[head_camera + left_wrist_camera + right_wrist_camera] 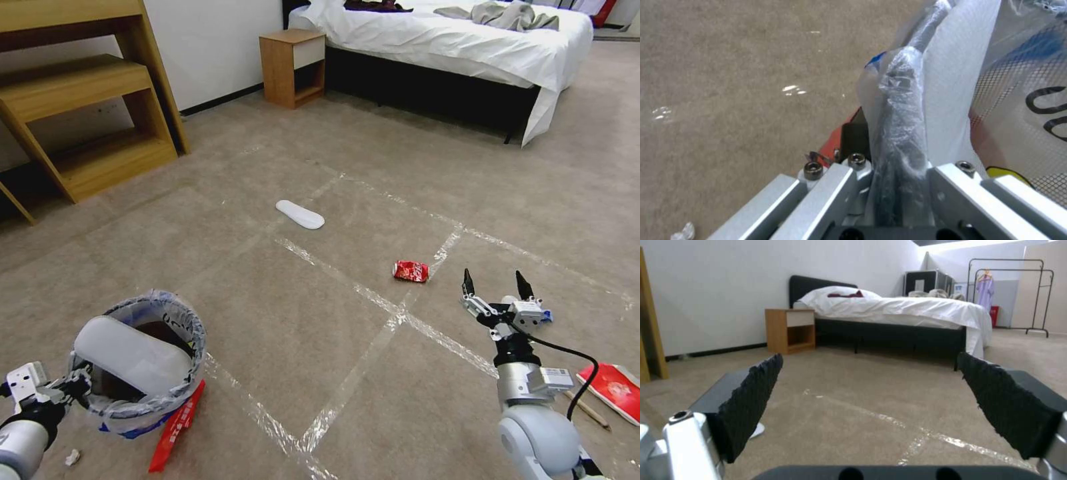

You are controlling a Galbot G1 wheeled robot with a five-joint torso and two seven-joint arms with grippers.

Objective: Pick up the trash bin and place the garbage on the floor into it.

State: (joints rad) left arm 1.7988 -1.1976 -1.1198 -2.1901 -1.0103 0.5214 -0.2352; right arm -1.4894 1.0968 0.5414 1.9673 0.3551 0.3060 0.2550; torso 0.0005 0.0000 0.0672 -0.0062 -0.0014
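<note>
The trash bin (157, 400), lined with a crinkled clear bag with blue edging, is at the lower left, and a white insole (130, 353) leans inside it. My left gripper (75, 387) is shut on the bin's near rim. The left wrist view shows that bag-wrapped rim (902, 100) clamped in the left gripper (893, 140). My right gripper (493, 283) hovers open over the floor (320, 313), its pads (751, 400) wide apart. Garbage lies around: a crushed red can (411, 271) just left of the right gripper, and a second white insole (300, 214) farther off.
A red wrapper (177, 427) lies against the bin, with crumpled white paper (72, 457) beside my left arm. A red packet (617, 390) and a wooden stick (587, 407) lie at the right. Wooden shelving (87, 120), a nightstand (292, 67) and a bed (453, 47) line the far side.
</note>
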